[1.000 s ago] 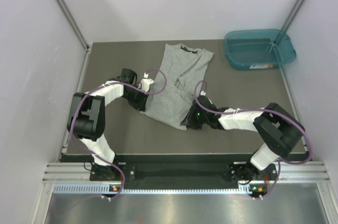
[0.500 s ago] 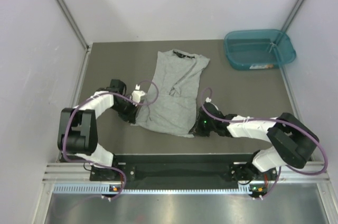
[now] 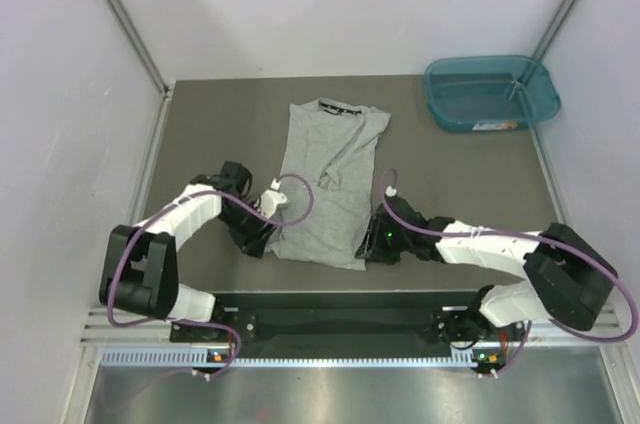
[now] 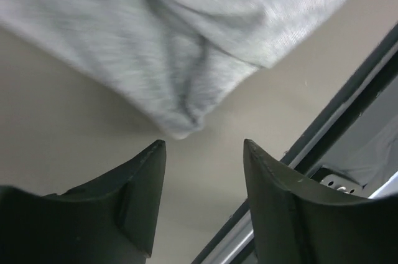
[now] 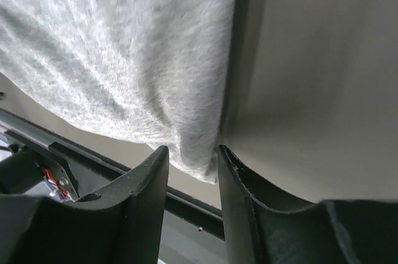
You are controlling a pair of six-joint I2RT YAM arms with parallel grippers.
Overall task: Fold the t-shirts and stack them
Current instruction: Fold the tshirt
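The heather-grey knit t-shirt (image 3: pixel 330 179) lies partly folded mid-way across the desk (image 3: pixel 200 134), its hem close to the near edge and bare surface on either side. The left claw (image 4: pixel 204 144) gapes just short of one soft hem corner. The right claw (image 5: pixel 193 150) stands parted around the other.

Lab robot cell: white panel walls (image 3: pixel 300 4), aluminium framing (image 3: pixel 120 14).

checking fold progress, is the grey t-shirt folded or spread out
Partly folded: the grey t-shirt lies full length on the table, one sleeve flopped across its front.
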